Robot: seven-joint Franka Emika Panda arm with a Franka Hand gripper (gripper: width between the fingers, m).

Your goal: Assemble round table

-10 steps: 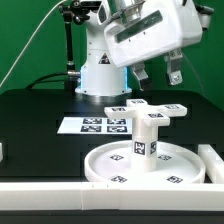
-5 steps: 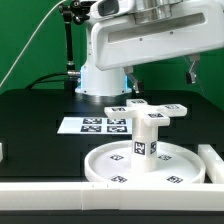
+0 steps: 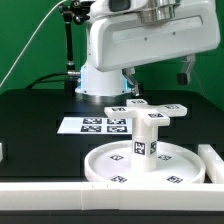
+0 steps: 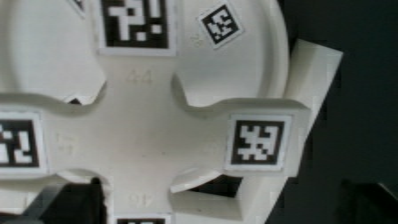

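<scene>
The round disc (image 3: 110,172) lies near the front of the table. The short thick leg (image 3: 147,140) stands upright on it, and the cross-shaped piece (image 3: 150,108) sits on top of the leg. My gripper (image 3: 157,76) hangs above and behind the cross piece, clear of it. It is open, with its fingers wide apart and nothing between them. The wrist view looks straight down on the cross piece (image 4: 178,110) and its tags, with the disc (image 4: 267,40) beneath. My fingertips show there only as dark blurs at the edge.
The marker board (image 3: 85,125) lies behind the disc towards the exterior view's left. A long white bar (image 3: 40,195) runs along the front edge, with a raised white part (image 3: 212,160) at the exterior view's right. The arm's base (image 3: 100,75) stands at the back.
The hand has turned and come down slightly above the cross piece, with its fingers still wide apart. The disc, leg and cross piece have not moved.
</scene>
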